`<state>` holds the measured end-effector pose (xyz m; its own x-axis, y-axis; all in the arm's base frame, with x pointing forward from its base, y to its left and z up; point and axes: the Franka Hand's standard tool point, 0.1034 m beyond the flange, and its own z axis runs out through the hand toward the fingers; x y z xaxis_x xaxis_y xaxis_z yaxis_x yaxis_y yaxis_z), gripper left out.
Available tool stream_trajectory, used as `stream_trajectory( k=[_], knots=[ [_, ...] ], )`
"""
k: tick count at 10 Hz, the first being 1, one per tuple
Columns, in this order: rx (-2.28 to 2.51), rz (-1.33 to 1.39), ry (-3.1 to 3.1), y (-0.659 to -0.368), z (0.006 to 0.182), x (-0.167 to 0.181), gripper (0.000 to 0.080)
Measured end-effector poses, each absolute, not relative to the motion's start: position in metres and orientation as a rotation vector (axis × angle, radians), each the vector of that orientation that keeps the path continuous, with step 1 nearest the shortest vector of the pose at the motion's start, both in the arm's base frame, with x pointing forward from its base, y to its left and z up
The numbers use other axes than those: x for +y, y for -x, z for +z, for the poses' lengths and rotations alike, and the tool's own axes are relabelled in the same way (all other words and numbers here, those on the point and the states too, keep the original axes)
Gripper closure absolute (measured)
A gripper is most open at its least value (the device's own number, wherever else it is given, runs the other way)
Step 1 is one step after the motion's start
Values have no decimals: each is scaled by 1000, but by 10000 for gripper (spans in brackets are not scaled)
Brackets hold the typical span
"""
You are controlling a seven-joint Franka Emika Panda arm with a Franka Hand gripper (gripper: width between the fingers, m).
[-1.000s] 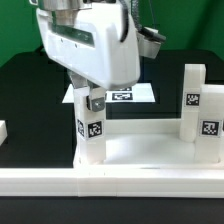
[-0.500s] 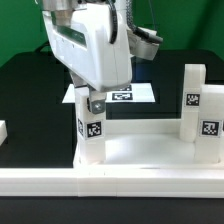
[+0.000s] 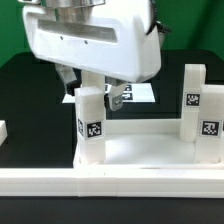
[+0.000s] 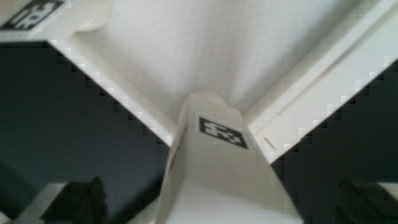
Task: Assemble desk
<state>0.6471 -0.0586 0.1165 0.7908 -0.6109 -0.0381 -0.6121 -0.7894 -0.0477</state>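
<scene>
Desk top: white rimmed tray, lying on the black tabletop at the front of the exterior view. Legs: one upright at the tray's corner on the exterior view's left, tagged; a second upright at the right. Gripper: directly above the left leg, fingers spread wide either side of it, holding nothing. Marker board: flat behind.
</scene>
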Motion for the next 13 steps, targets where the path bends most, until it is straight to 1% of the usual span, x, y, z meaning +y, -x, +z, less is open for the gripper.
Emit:
stream_trajectory(
  k=[4, 6, 9, 12, 13],
  knots=[
    [437, 14, 3051, -647, 116, -61, 151],
    [-28, 12, 3103, -647, 116, -59, 151],
    [-328, 5, 3085, -646, 115, -60, 151],
    [-515, 2, 3067, -646, 115, -63, 151],
    [-504, 2, 3069, -646, 115, -63, 261]
  ],
)
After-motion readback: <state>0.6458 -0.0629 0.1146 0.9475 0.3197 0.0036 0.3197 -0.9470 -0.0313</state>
